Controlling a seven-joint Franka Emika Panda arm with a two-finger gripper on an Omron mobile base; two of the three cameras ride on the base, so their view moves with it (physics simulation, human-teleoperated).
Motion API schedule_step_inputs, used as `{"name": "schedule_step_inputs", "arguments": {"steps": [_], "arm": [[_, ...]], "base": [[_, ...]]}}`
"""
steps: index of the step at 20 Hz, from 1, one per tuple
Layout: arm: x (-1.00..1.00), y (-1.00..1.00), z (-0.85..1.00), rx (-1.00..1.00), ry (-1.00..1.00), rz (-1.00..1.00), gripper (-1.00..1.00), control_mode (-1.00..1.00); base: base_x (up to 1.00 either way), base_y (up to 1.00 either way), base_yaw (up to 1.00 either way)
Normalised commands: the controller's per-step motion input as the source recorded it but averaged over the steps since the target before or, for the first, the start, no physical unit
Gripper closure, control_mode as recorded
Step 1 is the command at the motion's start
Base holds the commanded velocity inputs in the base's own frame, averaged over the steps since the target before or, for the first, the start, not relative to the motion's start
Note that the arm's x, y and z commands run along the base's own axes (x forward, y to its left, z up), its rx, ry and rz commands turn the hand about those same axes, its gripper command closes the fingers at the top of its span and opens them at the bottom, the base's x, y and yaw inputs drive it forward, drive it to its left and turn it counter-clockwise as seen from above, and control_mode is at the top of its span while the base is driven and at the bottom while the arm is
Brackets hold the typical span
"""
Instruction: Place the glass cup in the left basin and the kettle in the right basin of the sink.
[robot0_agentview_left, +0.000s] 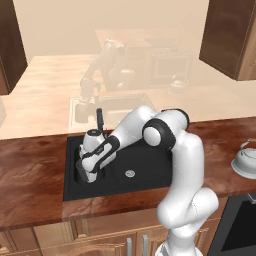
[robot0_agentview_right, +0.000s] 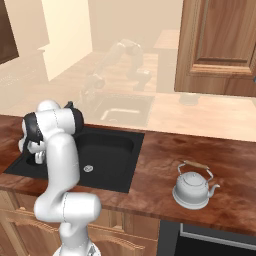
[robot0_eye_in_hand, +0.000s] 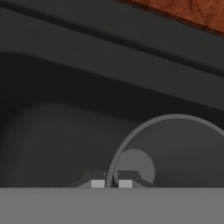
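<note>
Our fingers (robot0_eye_in_hand: 124, 183) pinch the rim of the translucent glass cup (robot0_eye_in_hand: 175, 148), low inside the narrow black left basin (robot0_eye_in_hand: 52, 144); the silvery domed kettle (robot0_agentview_right: 192, 187) waits on the counter.

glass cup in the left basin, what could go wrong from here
1. The gripper pinches only the thin rim of the glass cup inside the left basin; opening from a tilted pose may tip the cup over.
2. The faucet stands just behind the hand, so a careless lift could knock it.
3. The kettle waits on the counter, far from the right basin.
</note>
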Motion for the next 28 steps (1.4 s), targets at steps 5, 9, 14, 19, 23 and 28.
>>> {"name": "schedule_step_inputs", "arguments": {"steps": [5,9,14,19,23,28], "arm": [[0.07,0.0,-0.11,0.0,0.0,0.04,1.0,-1.0],[0.05,0.0,-0.17,0.0,0.0,0.04,1.0,-1.0],[0.07,0.0,-0.17,0.0,0.0,0.03,1.0,-1.0],[0.02,0.0,-0.18,0.0,0.0,0.03,1.0,-1.0],[0.0,0.0,-0.03,0.0,0.0,0.02,1.0,-1.0],[0.0,0.0,0.0,0.0,0.0,0.0,-1.0,-1.0]], "base": [[0.0,0.0,0.0],[0.0,0.0,0.0],[0.0,0.0,0.0],[0.0,0.0,0.0],[0.0,0.0,0.0],[0.0,0.0,0.0]]}}
